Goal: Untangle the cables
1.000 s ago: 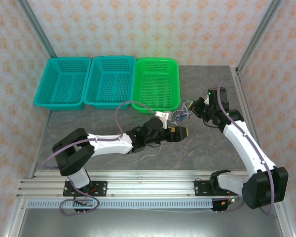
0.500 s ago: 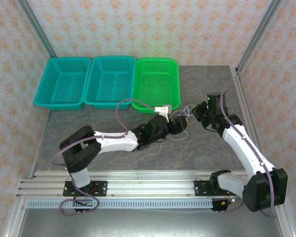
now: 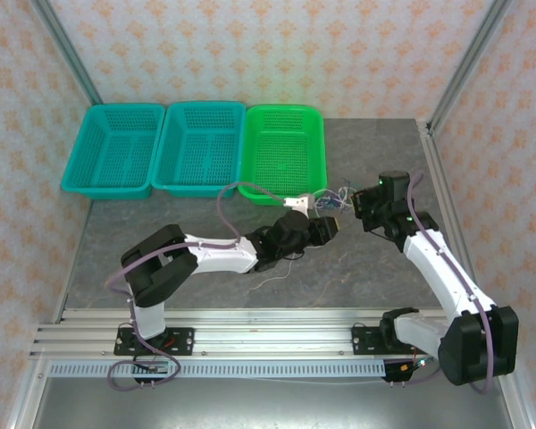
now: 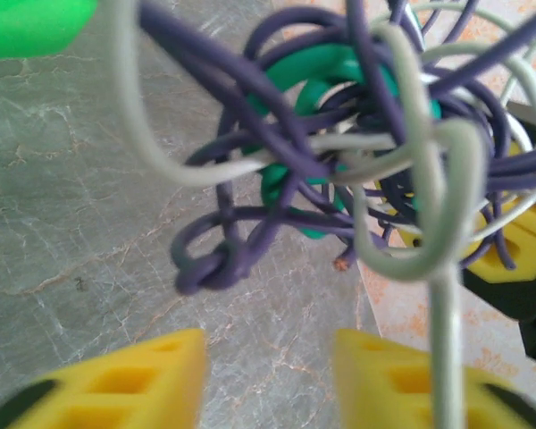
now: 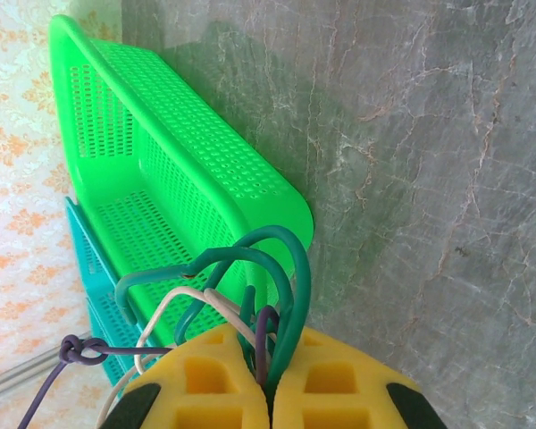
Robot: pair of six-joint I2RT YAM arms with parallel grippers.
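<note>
Top external view: the cables (image 3: 337, 197), thin whitish, purple-blue and green wires knotted into one small bundle, sit just off the near right corner of the bright green plastic mesh basket (image 3: 283, 110), over the grey marbled table (image 3: 357, 268). The right gripper (image 5: 268, 362) has its yellow fingers pressed together, pinching several strands beside that basket's long wall. The left gripper (image 4: 268, 349) faces the knot from its near side, its yellow fingers (image 4: 152, 375) apart, with a whitish strand crossing in front of one.
</note>
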